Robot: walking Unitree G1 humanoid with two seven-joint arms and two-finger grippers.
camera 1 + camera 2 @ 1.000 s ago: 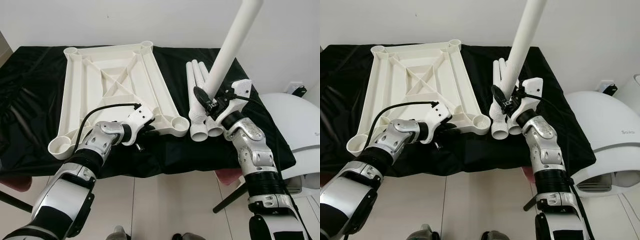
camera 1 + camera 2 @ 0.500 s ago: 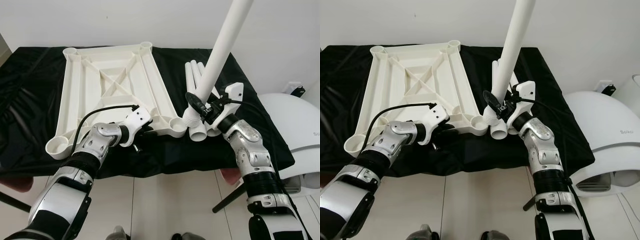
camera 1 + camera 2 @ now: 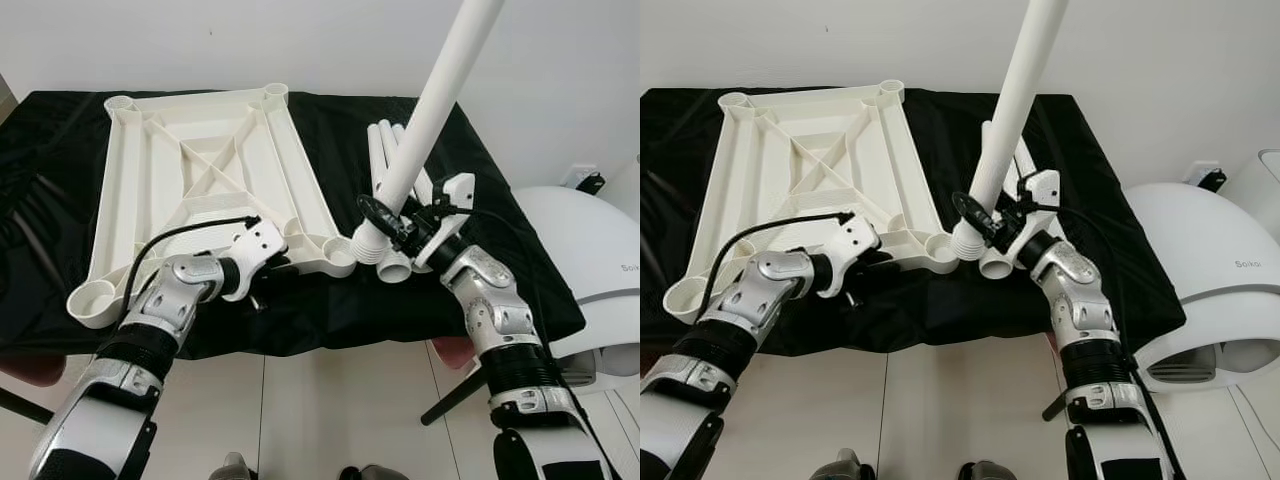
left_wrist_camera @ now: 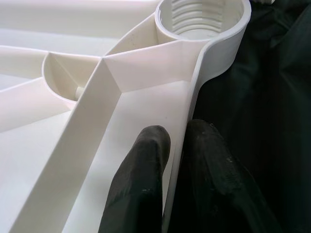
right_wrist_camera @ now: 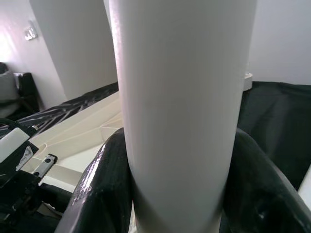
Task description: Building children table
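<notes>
Left tool [image 4: 170, 160] clamped on tabletop [image 3: 190, 190] rim at lower centre; right tool [image 3: 385, 215] grips leg [image 3: 440, 95], threaded end beside corner socket [image 3: 340, 258], near bench [image 3: 330, 310] front edge.

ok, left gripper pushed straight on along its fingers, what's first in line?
Likely the threaded corner socket of the tabletop frame; the left gripper already pinches that frame's rim wall, running toward the socket.

I read this as a plain room in a home: bare white wall [image 3: 250, 40] across the top, pale tiled floor [image 3: 330, 410] below, desk [image 3: 520, 270] draped in black cloth.
</notes>
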